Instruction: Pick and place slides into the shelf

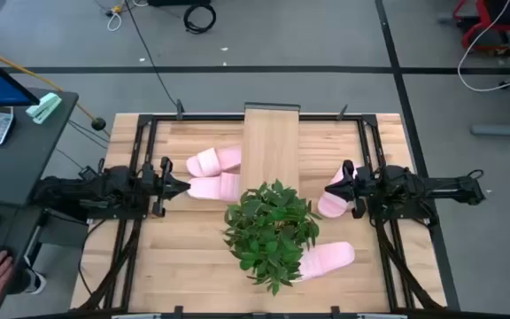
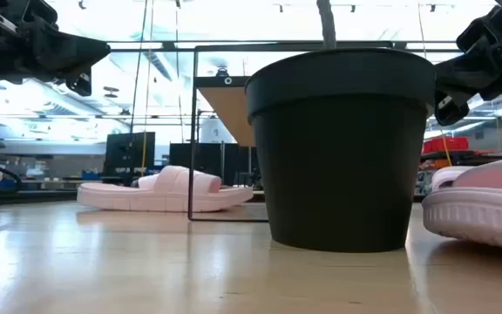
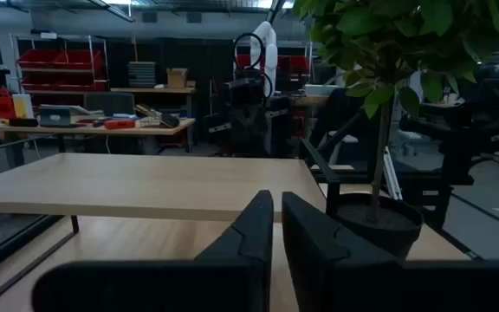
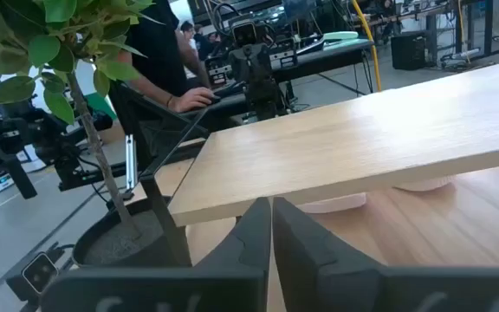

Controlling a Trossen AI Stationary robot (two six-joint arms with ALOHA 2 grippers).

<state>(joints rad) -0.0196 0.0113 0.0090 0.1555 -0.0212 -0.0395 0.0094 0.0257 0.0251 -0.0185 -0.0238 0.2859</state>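
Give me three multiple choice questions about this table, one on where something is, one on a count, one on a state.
1. The potted plant stands: A) at the shelf's near end B) off the table C) behind the left arm.
2. Pink slides visible from above: A) two B) four C) six.
3. The left tool's fingers are: A) wide open B) shut, empty C) shut on a slide.

Answers: 1 A, its leaves cover the end of the shelf; 2 B, two slides left of the shelf, two right; 3 B, the left wrist view shows the fingers together, nothing between.
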